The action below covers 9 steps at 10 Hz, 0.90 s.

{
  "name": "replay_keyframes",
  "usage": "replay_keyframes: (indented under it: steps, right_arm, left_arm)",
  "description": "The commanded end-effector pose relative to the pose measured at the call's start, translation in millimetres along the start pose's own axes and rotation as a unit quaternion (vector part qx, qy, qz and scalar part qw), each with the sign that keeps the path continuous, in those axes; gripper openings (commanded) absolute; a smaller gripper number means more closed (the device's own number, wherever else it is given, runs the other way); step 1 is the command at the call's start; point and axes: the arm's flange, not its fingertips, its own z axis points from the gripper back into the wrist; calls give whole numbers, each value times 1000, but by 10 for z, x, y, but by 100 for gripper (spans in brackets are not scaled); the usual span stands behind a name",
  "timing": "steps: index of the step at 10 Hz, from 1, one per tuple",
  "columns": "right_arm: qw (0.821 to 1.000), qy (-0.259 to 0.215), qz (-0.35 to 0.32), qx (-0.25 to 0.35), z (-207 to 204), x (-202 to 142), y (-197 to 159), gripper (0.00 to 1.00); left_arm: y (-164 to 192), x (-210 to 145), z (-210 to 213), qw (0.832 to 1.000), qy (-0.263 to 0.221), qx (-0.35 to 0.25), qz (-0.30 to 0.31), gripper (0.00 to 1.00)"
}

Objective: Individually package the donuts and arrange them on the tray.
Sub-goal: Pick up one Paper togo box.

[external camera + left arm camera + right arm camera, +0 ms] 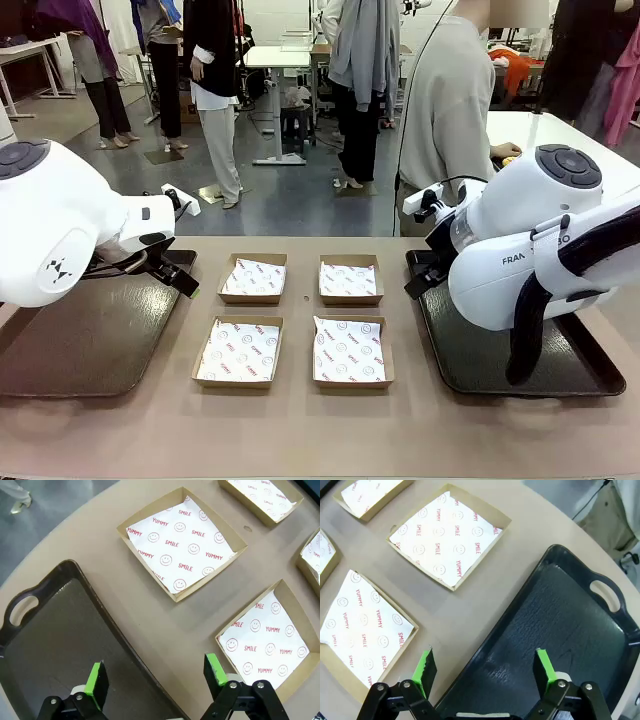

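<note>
The donuts are out of view. My left gripper [180, 276] hangs open over the inner edge of the dark brown tray [60, 350] on the left. In its wrist view the left gripper [156, 676] has nothing between its green pads, and the tray [45, 645] rim lies below. My right gripper [420, 278] is open above the far inner corner of the black tray [480, 372] on the right. In its wrist view the right gripper [485, 671] is also empty over that tray [560, 615].
Four square paper-lined cardboard boxes sit in a two-by-two block between the trays: far left [253, 278], far right [351, 280], near left [239, 351], near right [352, 352]. All are empty. A person [450, 110] stands at the far side of the table.
</note>
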Motion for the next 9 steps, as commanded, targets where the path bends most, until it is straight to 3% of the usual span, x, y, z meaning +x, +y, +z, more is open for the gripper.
replay_keyframes:
  steps: [1, 9]
  right_arm:
    - [1000, 0, 0, 0, 0, 0, 0, 100]
    - [1000, 0, 0, 0, 0, 0, 0, 100]
  left_arm:
    - [-1, 0, 0, 1000, 0, 0, 0, 100]
    - [-1, 0, 0, 1000, 0, 0, 0, 100]
